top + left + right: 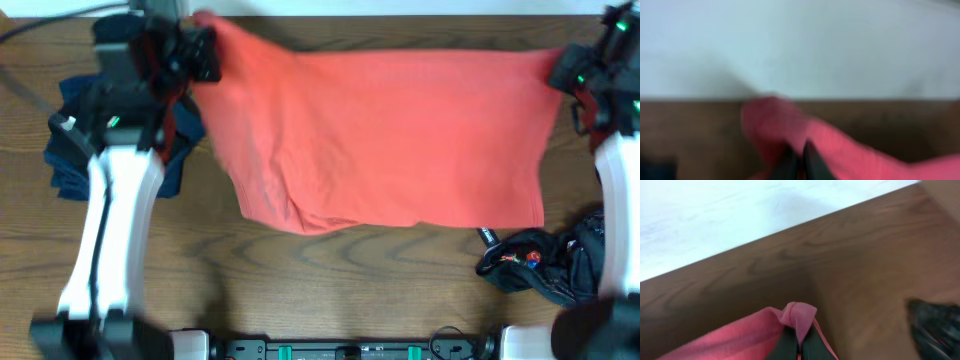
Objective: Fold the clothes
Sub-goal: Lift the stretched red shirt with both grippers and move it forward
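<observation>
A coral-red T-shirt (pixel 390 135) is stretched wide between my two arms across the back of the table, its lower edge resting on the wood. My left gripper (pixel 205 40) is shut on its far left corner; in the blurred left wrist view the pink cloth (pixel 790 125) bunches over the closed fingertips (pixel 812 160). At the far right, my right gripper (pixel 565 70) is shut on the other corner, and a fold of the shirt (pixel 800 315) pokes out from between the pinched fingers (pixel 787 347). No lettering shows on the side facing up.
Dark shirts lie folded in a stack under the left arm at the table's left edge. A black jersey with red marks (pixel 545 255) lies heaped at the front right. The table's back edge meets a white wall (pixel 715 215).
</observation>
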